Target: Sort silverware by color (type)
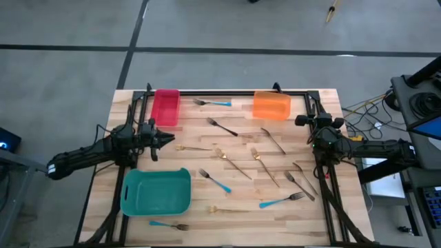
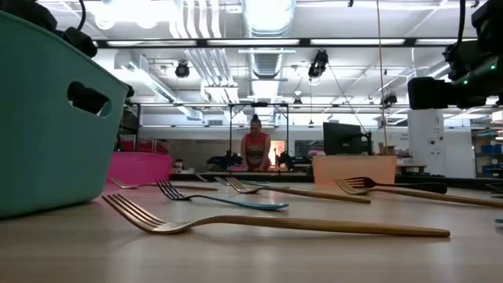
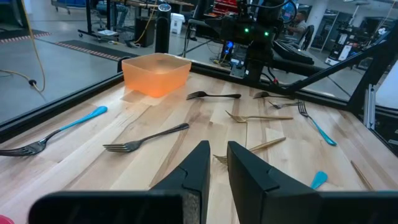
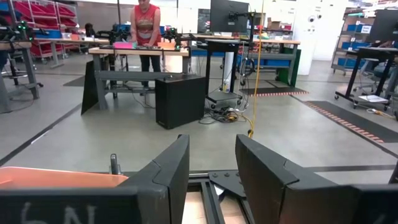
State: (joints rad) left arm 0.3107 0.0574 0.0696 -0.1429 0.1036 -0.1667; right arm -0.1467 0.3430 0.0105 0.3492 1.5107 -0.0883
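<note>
**Forks scattered, both arms parked at the table edges**

We see the left gripper at 9 o'clock on the table, just above the teal bin, holding nothing. In the left wrist view its fingers stand slightly apart, narrow gap, nothing between them.

The right gripper sits at 3 o'clock, near the orange bin. Its fingers are apart with a clear gap, empty, pointed off the table toward the room. A person stands at a bench back there.

Bins: red bin at 11 o'clock, orange at 1 o'clock, teal at 7 o'clock. We cannot make out any fork inside them from overhead, though the walls may hide some.

Forks all lie loose on the wood:
- blue-handled fork at 12 o'clock, between the red and orange bins
- blue-handled fork just right of the teal bin
- blue-handled fork at 5 o'clock
- blue-handled fork at 7 o'clock, below the teal bin
- dark grey fork near centre, upper side
- dark grey fork right of it
- dark grey fork at 4 o'clock
- gold fork just right of the left gripper
- gold fork at centre
- gold fork beside it
- gold fork at 6 o'clock

In the low view that last gold fork lies flat, nearest the camera.
</note>
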